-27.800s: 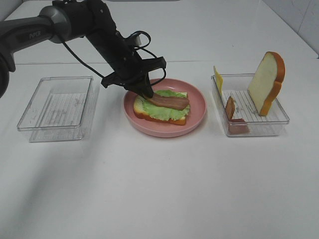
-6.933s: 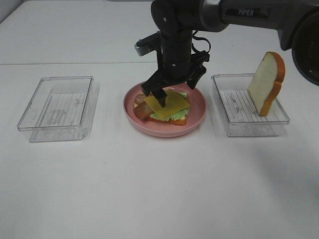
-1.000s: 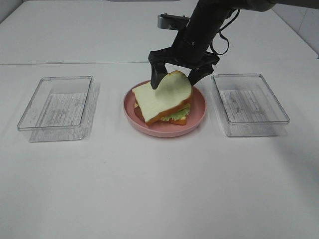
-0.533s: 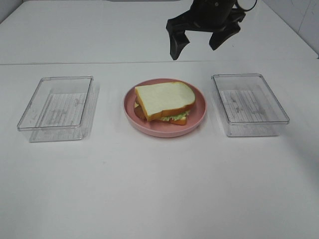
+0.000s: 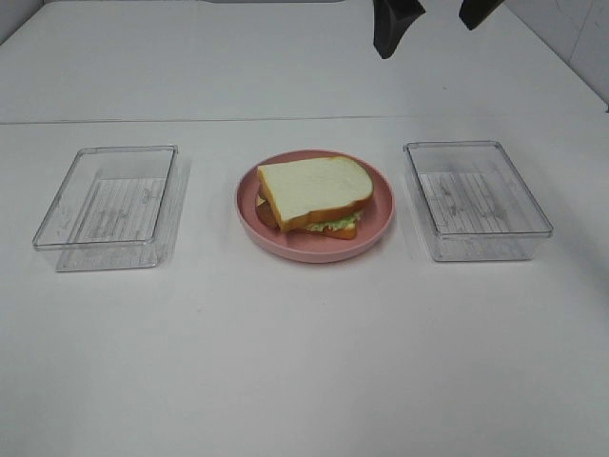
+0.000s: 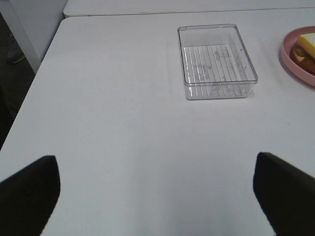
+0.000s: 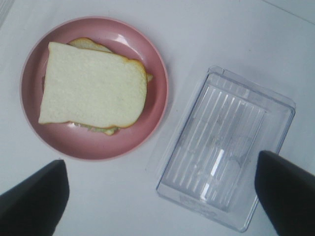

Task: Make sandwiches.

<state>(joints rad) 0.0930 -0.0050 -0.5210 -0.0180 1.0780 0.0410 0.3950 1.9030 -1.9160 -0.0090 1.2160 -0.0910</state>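
The sandwich (image 5: 314, 193) lies on the round pink plate (image 5: 381, 205) in the middle of the table, a white bread slice with orange-brown crust on top and green lettuce showing at its edge. My right gripper (image 5: 433, 14) is open and empty, high above and behind the plate. In the right wrist view it (image 7: 160, 196) looks straight down on the sandwich (image 7: 93, 88) and plate (image 7: 98, 147). My left gripper (image 6: 157, 196) is open and empty over bare table, far from the sandwich (image 6: 307, 45). It is out of the exterior high view.
An empty clear plastic tray (image 5: 109, 205) stands left of the plate and shows in the left wrist view (image 6: 216, 61). Another empty clear tray (image 5: 476, 200) stands right of the plate and shows in the right wrist view (image 7: 226, 152). The table's left edge (image 6: 47, 54) is near.
My right gripper let go of the top bread slice, which settled flat on the sandwich. The gripper rose up and back, open, toward the top of the view.
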